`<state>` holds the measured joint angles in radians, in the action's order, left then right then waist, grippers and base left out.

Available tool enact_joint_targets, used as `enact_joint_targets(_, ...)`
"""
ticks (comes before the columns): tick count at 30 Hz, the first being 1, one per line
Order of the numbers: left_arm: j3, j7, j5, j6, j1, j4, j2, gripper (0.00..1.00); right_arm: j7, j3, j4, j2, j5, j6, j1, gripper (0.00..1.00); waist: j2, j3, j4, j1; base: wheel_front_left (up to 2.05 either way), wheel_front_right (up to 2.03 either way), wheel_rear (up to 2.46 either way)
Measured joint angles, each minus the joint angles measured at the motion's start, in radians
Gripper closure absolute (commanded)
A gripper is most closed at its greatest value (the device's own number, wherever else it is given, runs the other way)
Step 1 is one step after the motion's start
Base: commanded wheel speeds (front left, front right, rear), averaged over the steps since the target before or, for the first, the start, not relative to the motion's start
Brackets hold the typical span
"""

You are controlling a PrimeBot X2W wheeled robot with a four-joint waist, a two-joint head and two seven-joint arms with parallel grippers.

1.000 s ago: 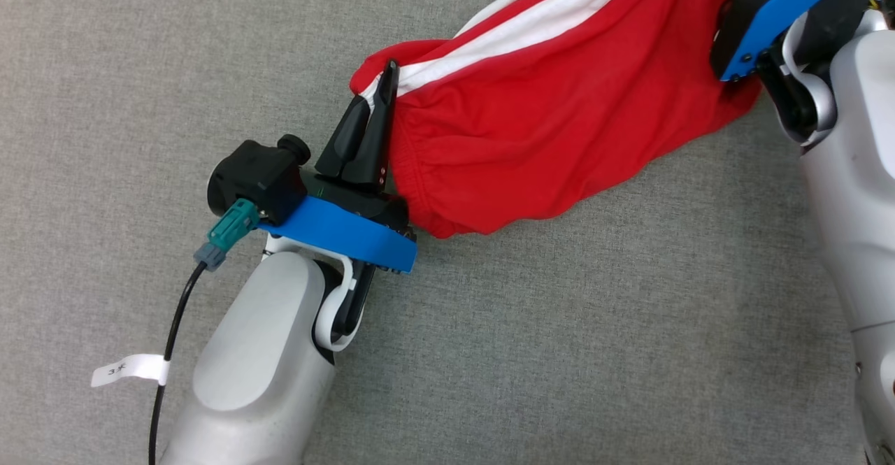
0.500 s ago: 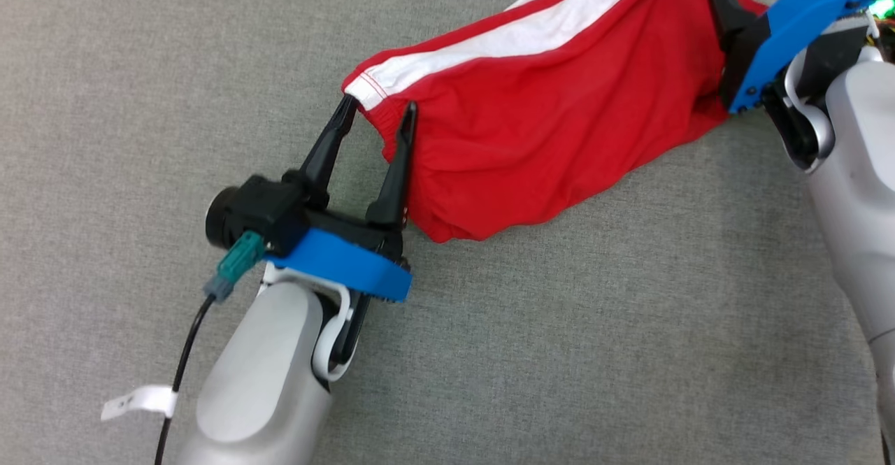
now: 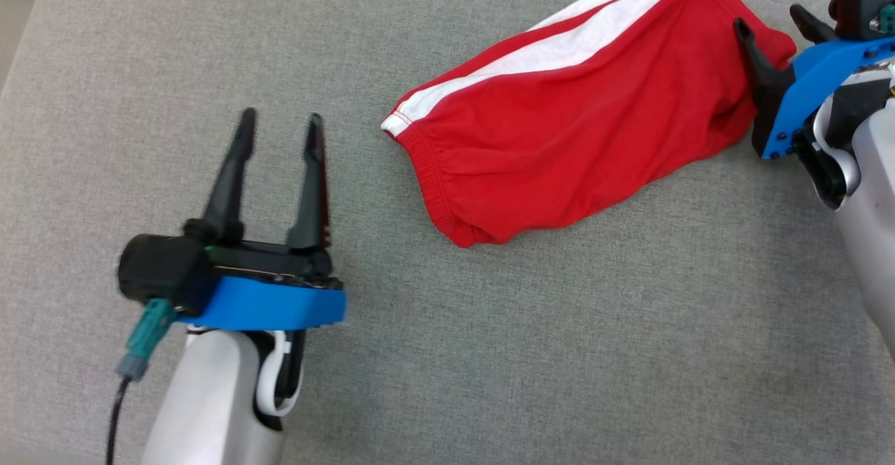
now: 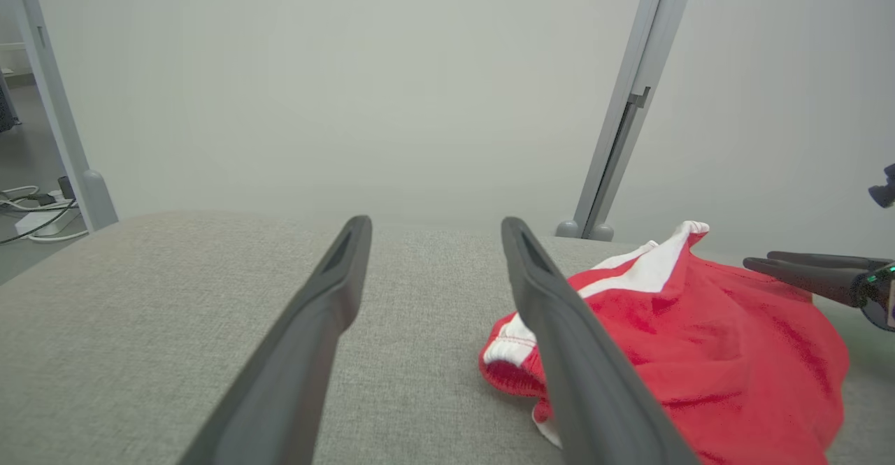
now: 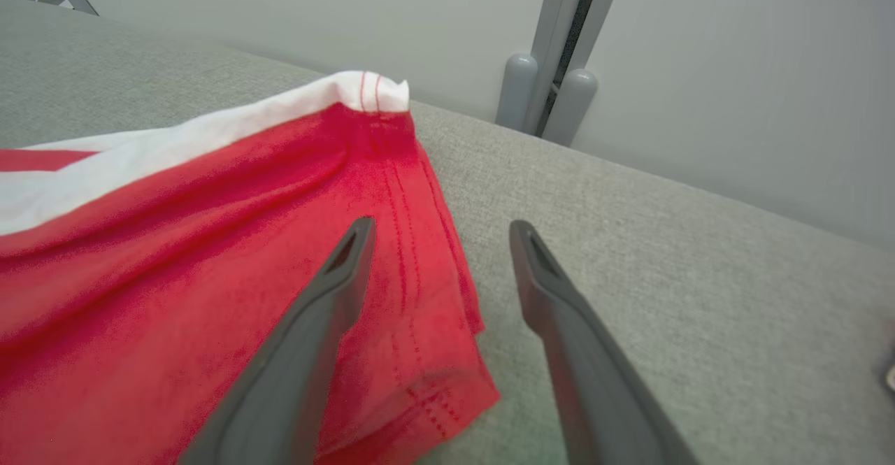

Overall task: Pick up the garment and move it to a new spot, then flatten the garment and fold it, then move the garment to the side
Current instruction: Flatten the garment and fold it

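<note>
Where a second ago both tools pinched the red garment (image 3: 573,122), the left tool (image 3: 281,115) now stands wide open and empty, clear of the waistband end, to its left. The right tool (image 3: 768,17) is also spread wide, gripping nothing, one finger above the garment's right hem. The garment lies slack on the worktop (image 3: 489,346), white stripe on its far side.

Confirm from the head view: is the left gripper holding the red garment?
No: the left gripper stands open over the bare grey surface, with a clear gap between its fingers and the nearest end of the red garment.
</note>
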<state>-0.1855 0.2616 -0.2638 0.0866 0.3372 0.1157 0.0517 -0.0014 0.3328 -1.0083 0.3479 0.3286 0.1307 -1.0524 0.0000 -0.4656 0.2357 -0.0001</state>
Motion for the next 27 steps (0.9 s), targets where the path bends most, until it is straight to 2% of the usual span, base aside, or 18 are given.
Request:
enact_joint_targets(5,0.076,0.0,0.0,-0.033,-0.035,-0.084,0.0,0.0,0.02,0.018,-0.038,-0.003,0.018,0.0,0.015,0.0,0.0,0.003,0.009,0.0,0.0,0.0,0.0)
enact_joint_targets(12,0.117,0.0,0.0,-0.048,-0.061,-0.118,0.0,0.0,0.067,0.055,-0.058,-0.004,0.044,0.0,0.015,0.0,0.0,0.007,0.014,0.0,0.0,0.0,0.0)
enact_joint_targets(13,0.125,0.0,0.0,-0.051,-0.069,-0.118,0.0,0.0,0.078,0.078,-0.052,-0.009,0.074,-0.001,0.017,1.0,0.0,0.012,0.011,0.0,0.0,0.0,0.0)
enact_joint_targets(21,0.138,0.0,0.023,-0.057,-0.091,-0.102,0.0,0.0,0.006,0.095,-0.035,-0.015,0.125,0.0,0.062,1.0,0.0,0.044,-0.011,0.0,0.0,0.0,0.0)
enact_joint_targets(22,0.15,0.0,0.038,-0.053,-0.101,-0.096,0.0,0.0,-0.04,0.093,-0.019,-0.015,0.154,0.0,0.096,1.0,0.0,0.064,-0.03,0.0,0.0,0.0,0.0)
enact_joint_targets(27,0.182,0.0,0.063,-0.046,-0.136,-0.083,-0.001,0.0,-0.11,0.093,0.024,-0.018,0.207,0.0,0.187,1.0,0.0,0.103,-0.074,0.0001,0.0,0.0,0.0)
